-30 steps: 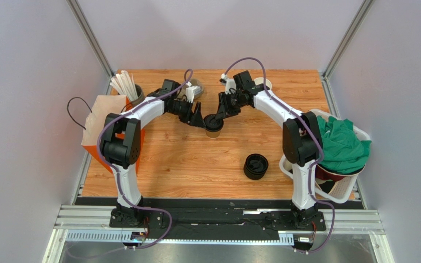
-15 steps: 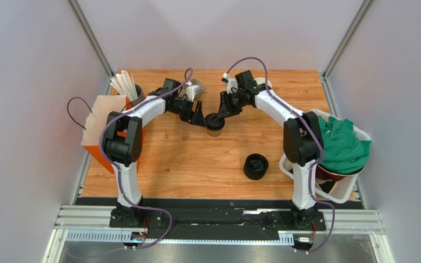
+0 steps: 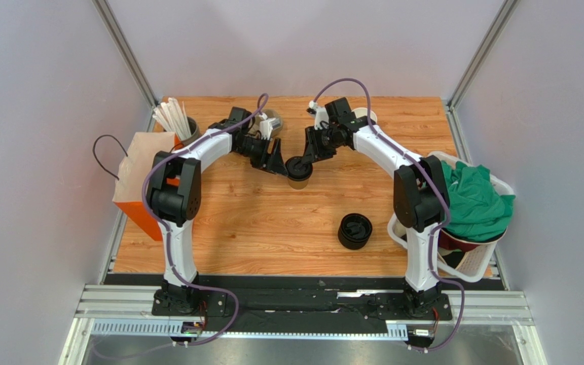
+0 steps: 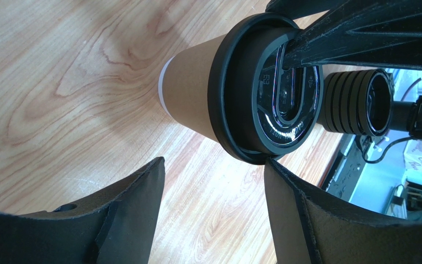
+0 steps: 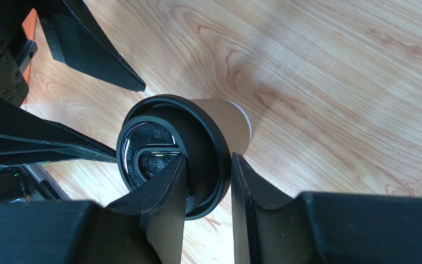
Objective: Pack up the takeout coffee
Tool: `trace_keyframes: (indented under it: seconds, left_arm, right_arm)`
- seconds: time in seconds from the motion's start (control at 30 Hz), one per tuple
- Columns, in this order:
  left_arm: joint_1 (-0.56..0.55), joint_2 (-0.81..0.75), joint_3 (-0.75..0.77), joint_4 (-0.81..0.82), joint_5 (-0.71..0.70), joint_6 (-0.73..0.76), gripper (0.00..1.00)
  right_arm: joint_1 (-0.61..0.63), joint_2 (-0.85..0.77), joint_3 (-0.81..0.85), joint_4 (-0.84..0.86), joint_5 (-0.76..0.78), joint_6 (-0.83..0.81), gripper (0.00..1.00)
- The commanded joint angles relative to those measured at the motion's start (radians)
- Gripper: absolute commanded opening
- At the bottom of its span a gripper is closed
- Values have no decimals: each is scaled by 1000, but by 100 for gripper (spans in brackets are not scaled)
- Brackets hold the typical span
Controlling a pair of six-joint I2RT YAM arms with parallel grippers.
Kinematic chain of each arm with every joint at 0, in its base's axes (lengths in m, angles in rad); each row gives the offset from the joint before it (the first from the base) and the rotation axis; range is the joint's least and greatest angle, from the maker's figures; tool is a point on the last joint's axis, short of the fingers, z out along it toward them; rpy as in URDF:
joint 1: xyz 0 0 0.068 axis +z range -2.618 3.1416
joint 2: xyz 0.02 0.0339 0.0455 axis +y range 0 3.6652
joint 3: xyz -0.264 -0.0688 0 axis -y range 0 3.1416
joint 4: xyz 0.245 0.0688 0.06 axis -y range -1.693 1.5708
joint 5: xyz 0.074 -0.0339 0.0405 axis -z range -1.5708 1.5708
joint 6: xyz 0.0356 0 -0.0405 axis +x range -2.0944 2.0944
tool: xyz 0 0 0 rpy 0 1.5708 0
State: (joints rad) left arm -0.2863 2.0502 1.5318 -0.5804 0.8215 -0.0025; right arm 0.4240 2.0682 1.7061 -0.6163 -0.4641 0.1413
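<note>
The takeout coffee [image 3: 298, 177], a brown paper cup with a black lid [image 4: 263, 93], stands upright mid-table. My right gripper [image 3: 305, 160] is shut on the lid's rim. In the right wrist view, one finger [image 5: 166, 190] lies on top of the lid and the other presses the rim's outer side, with the cup [image 5: 224, 121] below them. My left gripper [image 3: 278, 167] stands open just left of the cup. In the left wrist view nothing lies between its fingers [image 4: 133, 203], and the far fingertip sits at the lid's edge.
A pile of black lids [image 3: 354, 231] sits front right of the cup. An orange-and-tan paper bag [image 3: 139, 182] stands at the left edge, with a holder of white sticks [image 3: 172, 120] behind it. Lidless cups [image 3: 274, 120] stand at the back. A white basket with green cloth [image 3: 474, 201] sits right.
My left arm has shifted slightly while its gripper stays open beside the cup. The cup and the right gripper have not moved.
</note>
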Motion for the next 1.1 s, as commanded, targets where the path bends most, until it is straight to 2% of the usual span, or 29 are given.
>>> trace_keyframes:
  seconds: [0.0,0.23,0.43,1.07]
  left_arm:
    - [3,65,-5,-39,-177,58,73]
    - [4,-57,-1,5,-52,44,79]
    - [4,-130,19,28,-13,29,81]
    - [-13,37,123,40,-128,16,81]
  right_arm:
    - [9,-8,-36,-63,142,-65,30]
    - [10,-26,1,-89,131,-72,30]
    - [7,-43,7,-103,122,-78,30]
    - [18,-42,-2,-131,62,-128,30]
